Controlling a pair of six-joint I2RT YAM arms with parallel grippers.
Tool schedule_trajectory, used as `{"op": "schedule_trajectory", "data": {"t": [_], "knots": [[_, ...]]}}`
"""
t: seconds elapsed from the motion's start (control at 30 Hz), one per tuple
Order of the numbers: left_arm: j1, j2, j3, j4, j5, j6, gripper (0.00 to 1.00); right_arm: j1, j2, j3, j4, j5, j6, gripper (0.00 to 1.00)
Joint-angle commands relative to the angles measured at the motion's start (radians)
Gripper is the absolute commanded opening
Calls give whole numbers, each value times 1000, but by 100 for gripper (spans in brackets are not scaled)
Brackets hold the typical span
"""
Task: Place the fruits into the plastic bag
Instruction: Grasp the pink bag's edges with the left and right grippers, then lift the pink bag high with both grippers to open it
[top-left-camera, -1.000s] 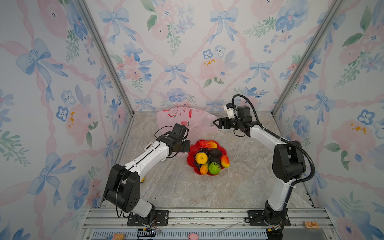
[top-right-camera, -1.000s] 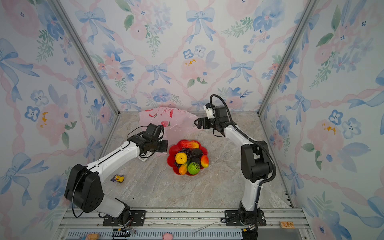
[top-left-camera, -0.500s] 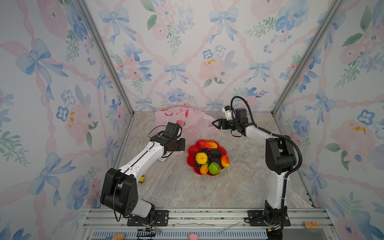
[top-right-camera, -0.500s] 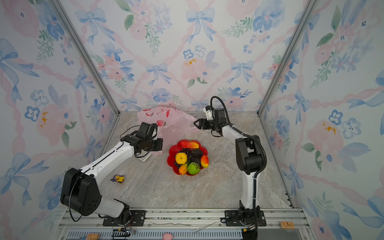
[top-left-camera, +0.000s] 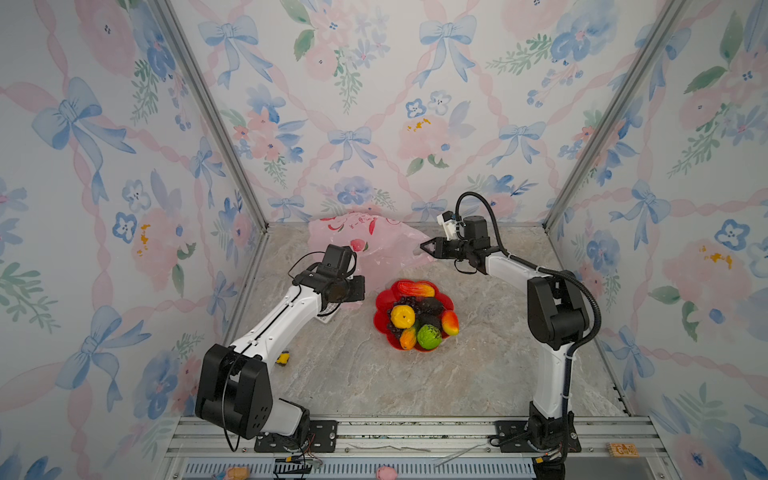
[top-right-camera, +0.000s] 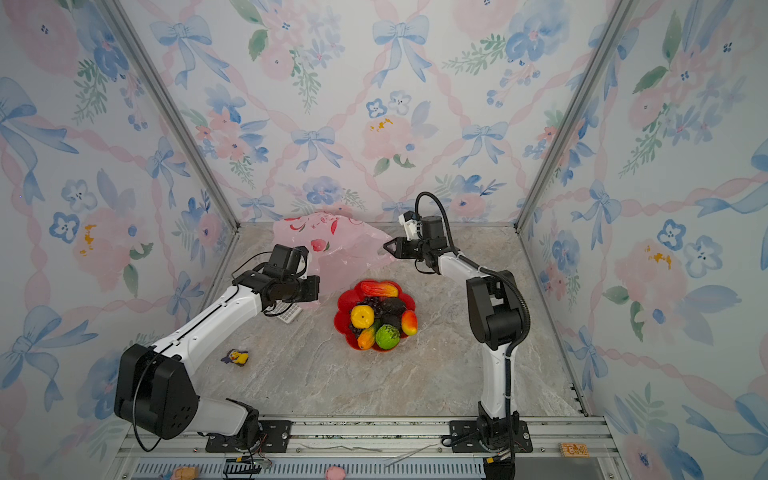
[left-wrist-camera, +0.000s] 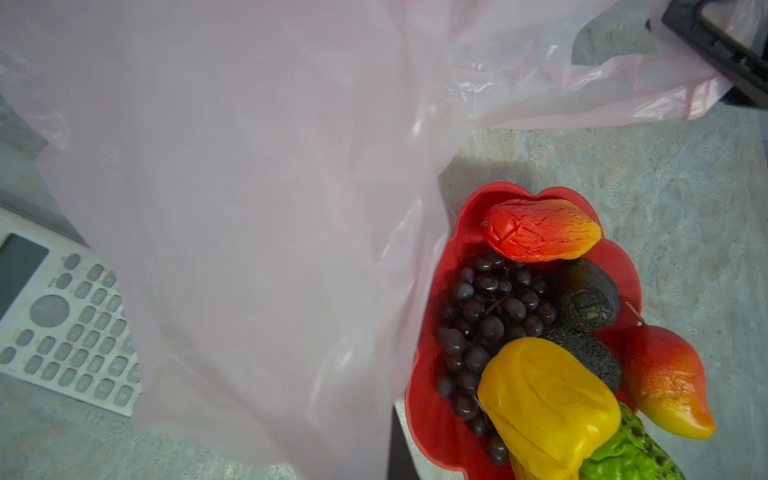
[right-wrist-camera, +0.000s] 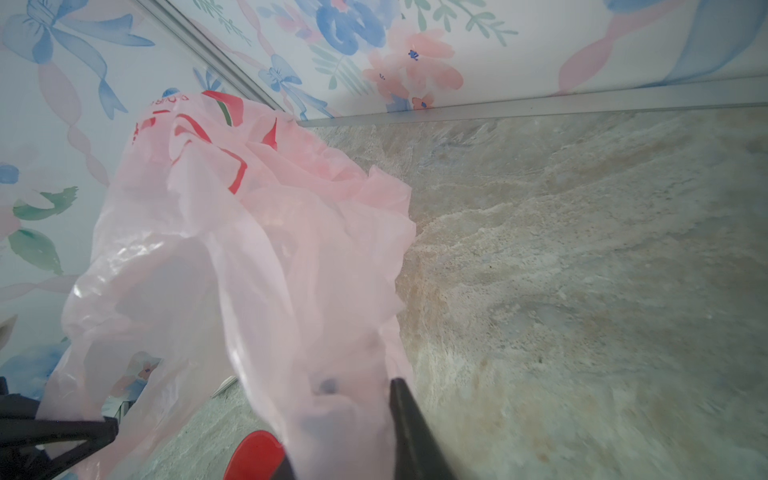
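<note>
The fruits lie heaped on a red plate in mid table: a yellow one, a green one, two red-yellow mangoes, a grape bunch and blackish ovals. Behind it, the pink plastic bag is stretched between both grippers. My left gripper is shut on the bag's near left edge; the film hides its jaws in the left wrist view. My right gripper is closing on the bag's right corner, the film lying against a dark finger.
A white calculator lies under my left wrist, partly covered by the bag. A small yellow toy sits on the table near the left arm's base. The back wall stands just behind the bag.
The right gripper's jaws have been closing on the bag's right corner while it stayed almost in place. The left gripper shifted slightly, still holding the bag.
</note>
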Motion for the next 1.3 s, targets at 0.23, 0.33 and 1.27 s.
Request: {"op": "schedule_trajectory", "data": {"t": [0.23,0.33,1.27], "knots": [[199,74,323,-17,67,-117,0,14,-110,300,-105,198,99,0],[196,179,634,-25,74,-127,0,34,-127,521,-181,278,50,0],[109,-184,98,188,24,-85,0,154,-639,-133,-426,606,-232,0]]}}
